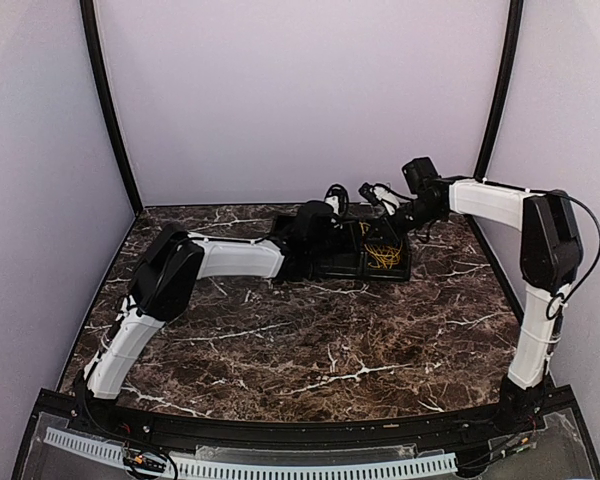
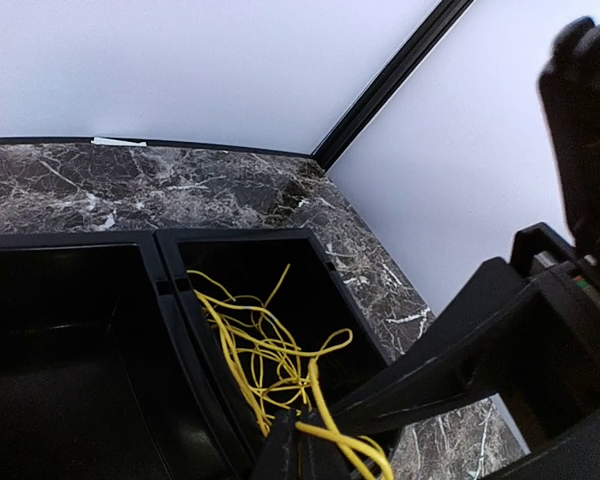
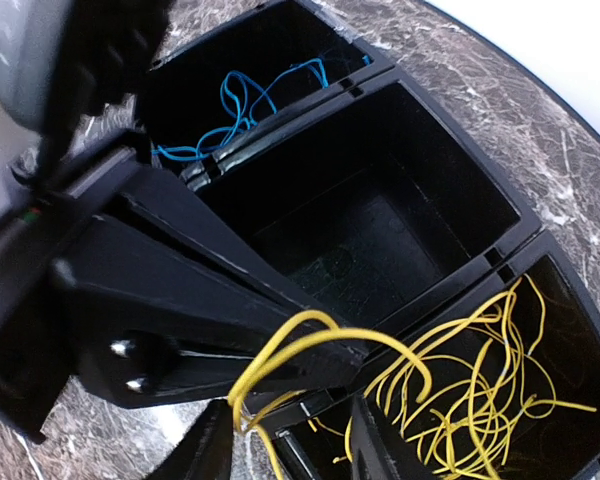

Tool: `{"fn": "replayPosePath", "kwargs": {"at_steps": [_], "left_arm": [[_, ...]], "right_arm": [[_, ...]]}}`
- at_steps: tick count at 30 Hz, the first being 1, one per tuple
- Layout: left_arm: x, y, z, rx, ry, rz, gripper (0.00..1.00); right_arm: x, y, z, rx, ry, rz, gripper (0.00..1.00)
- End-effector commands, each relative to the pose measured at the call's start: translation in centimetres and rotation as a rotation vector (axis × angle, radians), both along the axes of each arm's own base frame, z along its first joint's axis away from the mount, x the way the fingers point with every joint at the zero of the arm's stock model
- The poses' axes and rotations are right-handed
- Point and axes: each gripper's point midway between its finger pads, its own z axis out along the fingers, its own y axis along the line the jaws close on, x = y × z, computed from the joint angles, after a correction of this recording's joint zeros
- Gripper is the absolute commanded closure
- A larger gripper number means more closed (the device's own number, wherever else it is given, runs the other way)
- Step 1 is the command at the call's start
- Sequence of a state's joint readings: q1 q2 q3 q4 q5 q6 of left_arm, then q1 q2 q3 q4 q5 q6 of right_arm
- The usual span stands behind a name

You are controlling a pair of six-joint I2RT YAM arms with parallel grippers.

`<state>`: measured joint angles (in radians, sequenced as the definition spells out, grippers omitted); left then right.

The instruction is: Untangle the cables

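A bundle of thin yellow cables (image 2: 255, 345) lies in the right end compartment of a black divided tray (image 2: 170, 300). My left gripper (image 2: 302, 418) is shut on a yellow cable strand at that compartment's near edge, and the strand curls over its fingers. My right gripper (image 3: 292, 425) is open just above the same compartment; yellow cable loops (image 3: 310, 335) pass between its fingers, close to the left finger. Blue cables (image 3: 242, 108) lie in the far end compartment. No dark cable shows. In the top view both grippers (image 1: 348, 238) (image 1: 385, 232) meet over the yellow cables (image 1: 383, 256).
The tray (image 1: 330, 270) sits at the back middle of the marble table (image 1: 310, 340). Its middle compartment (image 3: 370, 220) looks dark and bare. White walls with black corner posts (image 2: 395, 75) close in behind and to the right. The left gripper's body (image 3: 180, 310) crowds the right wrist view.
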<state>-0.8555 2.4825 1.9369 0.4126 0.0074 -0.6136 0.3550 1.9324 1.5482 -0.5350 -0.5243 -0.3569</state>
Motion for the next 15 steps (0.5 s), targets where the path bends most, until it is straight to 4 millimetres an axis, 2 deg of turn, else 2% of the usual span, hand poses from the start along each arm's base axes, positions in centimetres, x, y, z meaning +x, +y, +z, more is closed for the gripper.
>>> {"fn": "replayPosePath", "kwargs": {"at_steps": [1, 3, 6, 9, 11, 15], "left_arm": [[-1.1, 0.1, 7.3, -0.098, -0.086, -0.033, 1.0], [-1.2, 0.1, 7.3, -0.097, -0.086, -0.032, 1.0], [-1.2, 0.2, 7.2, -0.097, -0.085, -0.033, 1.0], [-1.2, 0.2, 7.0, -0.089, -0.078, -0.032, 0.92], [-1.3, 0.4, 6.7, -0.077, -0.066, -0.029, 0.81], [-2.1, 1.0, 6.7, -0.066, -0.047, -0.038, 0.71]], "right_arm": [[0.8, 0.9, 0.7, 0.021, -0.008, 0.009, 0.66], [1.0, 0.8, 0.7, 0.019, -0.01, -0.002, 0.83], [1.2, 0.8, 1.1, 0.021, -0.026, -0.006, 1.0], [1.7, 0.4, 1.2, 0.01, -0.045, -0.025, 1.0], [2.2, 0.0, 1.2, -0.008, -0.061, -0.044, 1.0], [3.7, -1.7, 0.4, -0.048, -0.074, -0.105, 1.0]]}}
